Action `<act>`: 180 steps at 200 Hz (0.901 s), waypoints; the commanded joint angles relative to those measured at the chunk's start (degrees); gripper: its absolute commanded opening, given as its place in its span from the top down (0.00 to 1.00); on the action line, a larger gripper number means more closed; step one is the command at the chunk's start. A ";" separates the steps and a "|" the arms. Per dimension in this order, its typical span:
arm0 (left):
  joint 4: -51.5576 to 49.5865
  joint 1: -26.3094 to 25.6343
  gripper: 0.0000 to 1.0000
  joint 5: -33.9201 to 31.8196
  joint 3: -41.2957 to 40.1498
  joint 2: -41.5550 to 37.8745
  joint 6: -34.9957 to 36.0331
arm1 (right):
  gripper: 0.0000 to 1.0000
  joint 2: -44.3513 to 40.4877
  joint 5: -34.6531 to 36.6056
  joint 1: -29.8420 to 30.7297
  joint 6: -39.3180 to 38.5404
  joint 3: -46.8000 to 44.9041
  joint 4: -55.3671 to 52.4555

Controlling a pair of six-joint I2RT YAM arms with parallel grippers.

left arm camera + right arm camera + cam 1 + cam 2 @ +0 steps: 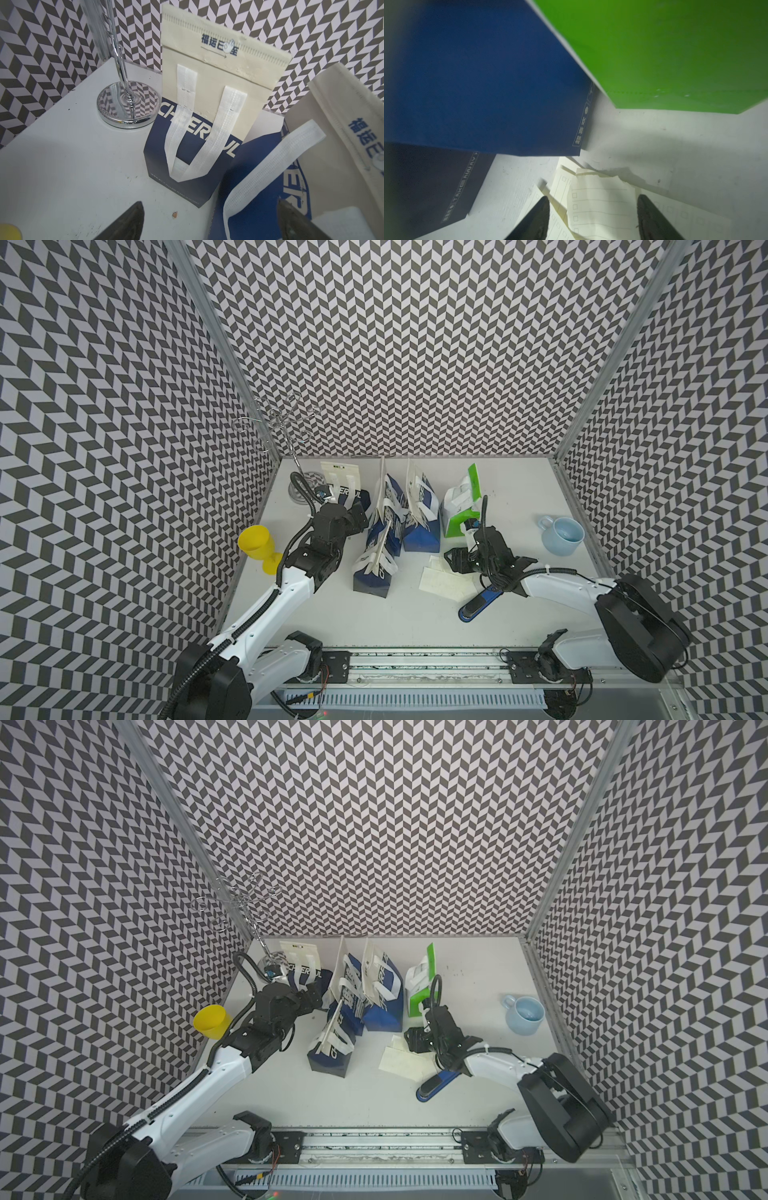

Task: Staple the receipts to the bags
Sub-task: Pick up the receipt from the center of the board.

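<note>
Right claw (592, 197) low over receipts (602, 209), jaws apart

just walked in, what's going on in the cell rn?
Two arms are partway through stapling receipts to bags. The right gripper is open just above the loose receipts in front of the green bag, its jaws either side of the top slip and not pinching it. The left gripper is also open and empty, facing the back-left blue bag. The stapler lies on the table by the right arm, in neither gripper.
</note>
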 commanded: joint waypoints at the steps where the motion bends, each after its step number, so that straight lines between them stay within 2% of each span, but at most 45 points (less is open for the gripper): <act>1: -1.59 -0.25 0.00 1.16 3.30 0.10 -0.15 | 0.30 2.26 1.05 1.45 -2.74 2.81 -1.97; 47: -1.65 -0.31 0.00 1.63 3.86 -0.08 -0.62 | 0.28 6.13 10.30 3.95 -0.45 6.18 -5.26; 78: -1.92 -0.35 0.00 1.77 3.93 -0.36 -0.79 | 0.28 7.67 12.96 3.95 0.09 7.16 -7.76; 180: -1.93 -0.34 0.00 2.56 4.45 0.07 -0.85 | 0.30 8.58 10.51 5.62 -2.53 7.43 -11.93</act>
